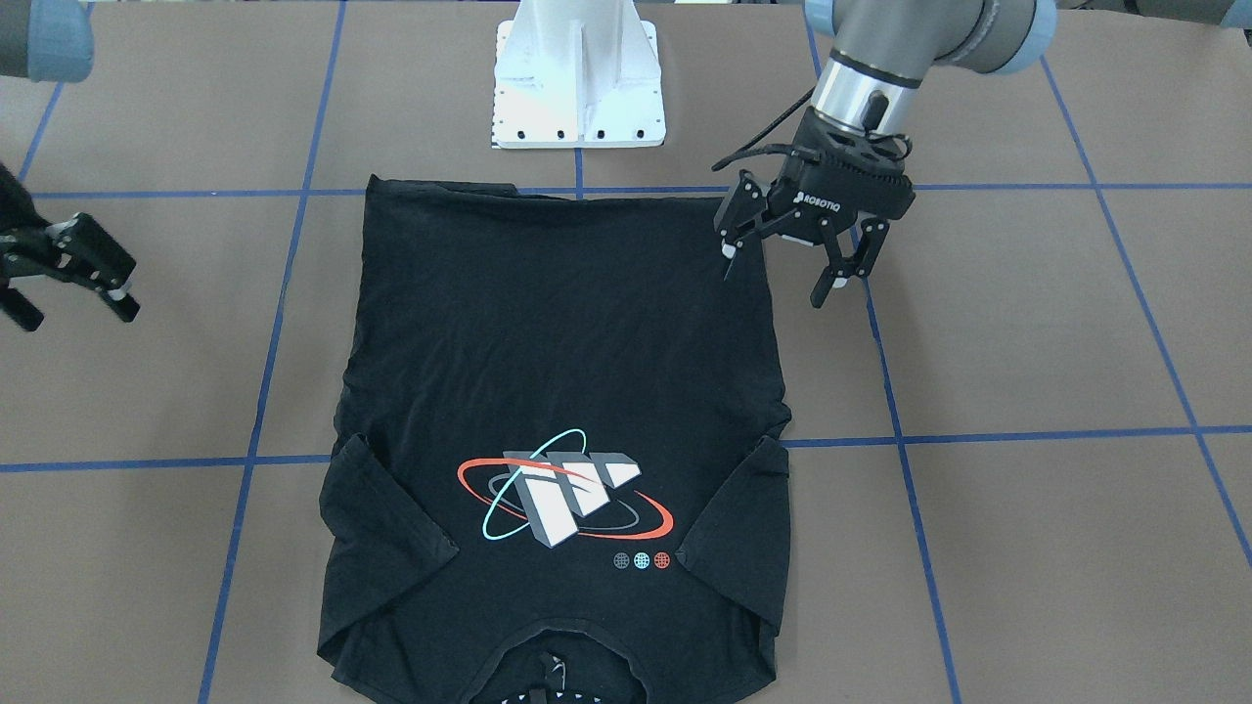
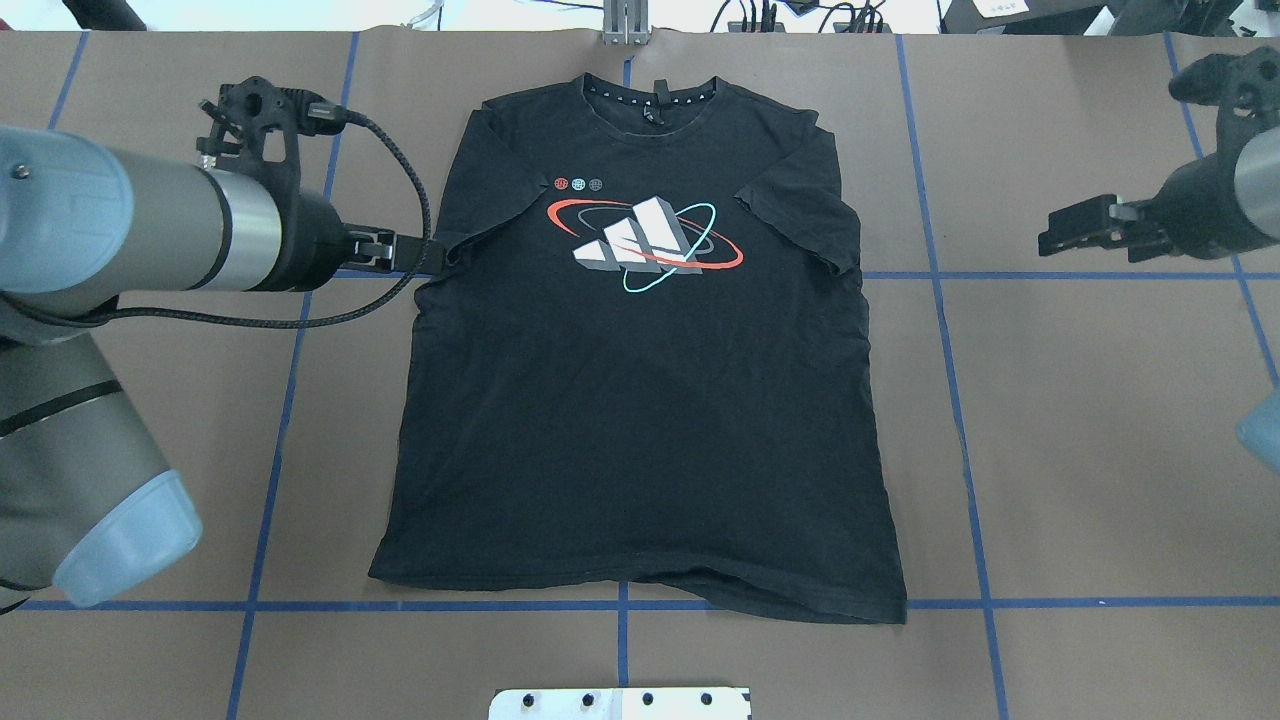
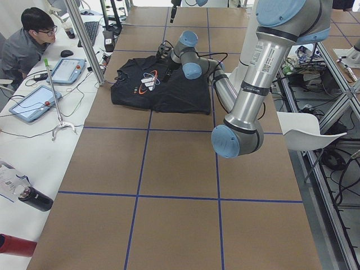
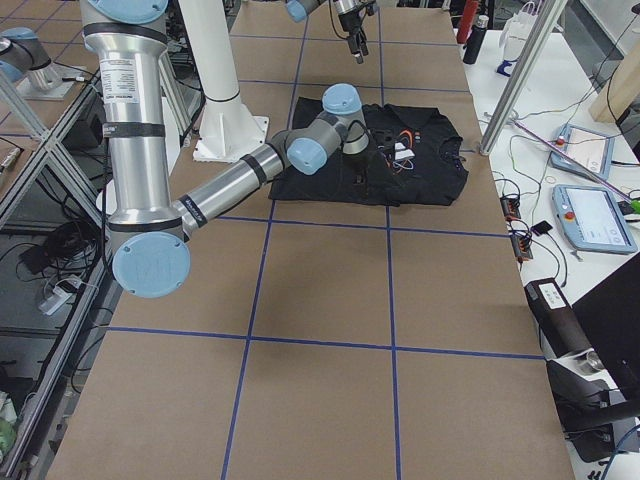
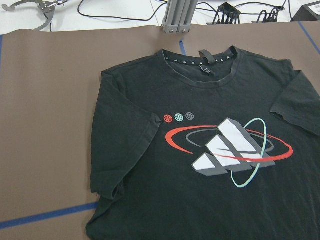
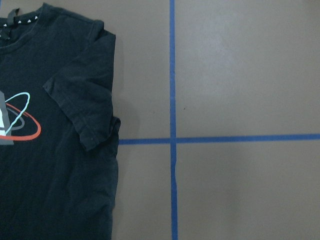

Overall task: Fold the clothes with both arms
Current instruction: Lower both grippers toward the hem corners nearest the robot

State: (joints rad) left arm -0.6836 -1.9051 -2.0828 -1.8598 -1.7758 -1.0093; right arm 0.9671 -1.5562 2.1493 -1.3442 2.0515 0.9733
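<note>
Black fabric, one T-shirt (image 2: pixel 640 400), lies flat on the brown-papered table (image 1: pixel 1027 342) with its chest print (image 1: pixel 562 499) uppermost. It sits midway between the table's two ends. The collar (image 2: pixel 650 95) points to the far edge and the hem (image 2: pixel 640 590) to the edge where my pedestal (image 1: pixel 577 88) stands, so the long axis runs straight away from me. My left pincer (image 1: pixel 775 282) hangs spread and empty over the shirt's left side edge. The front view sets it by the hem corner and the overhead view by the sleeve (image 2: pixel 470 200), so I cannot fix how far along that edge it sits. My right pincer (image 1: pixel 76 311), also spread and empty, hovers off the shirt, well apart from its right side edge and toward the table's right end. The left arm is therefore the nearer. Only the sleeves are folded in so far. I judge that the coming move turns on this asymmetry: the right pincer must travel inward over bare table before both can take matching points either side of the long axis.
</note>
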